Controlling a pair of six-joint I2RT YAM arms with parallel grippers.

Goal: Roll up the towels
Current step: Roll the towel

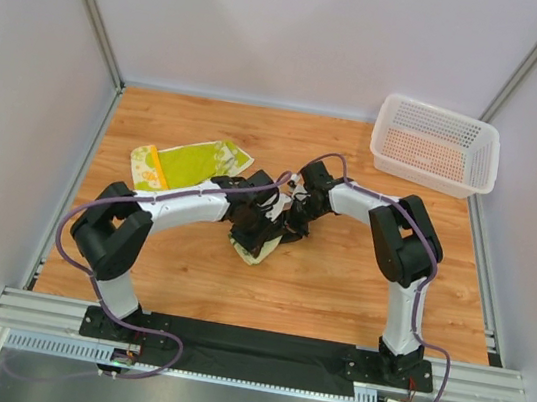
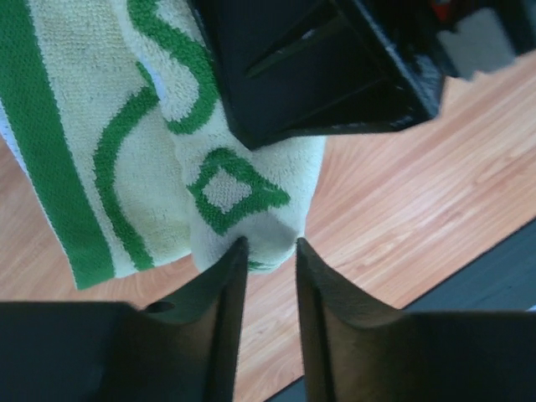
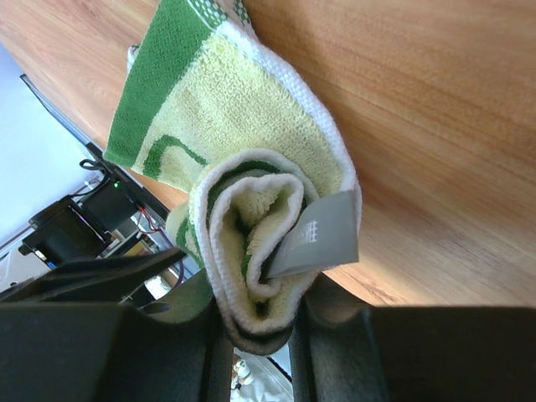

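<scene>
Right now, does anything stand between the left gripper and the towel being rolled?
Nothing visible does. The left gripper has its fingertips right at the edge of the towel, jaws slightly apart. The right gripper, clamped on the towel's rolled end, covers the part farther along, not the near edge.

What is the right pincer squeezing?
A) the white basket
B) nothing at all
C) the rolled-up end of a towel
C: the right wrist view shows the right pincer clamped on the rolled-up end of the towel, while the basket sits far away at the table's back corner.
</scene>
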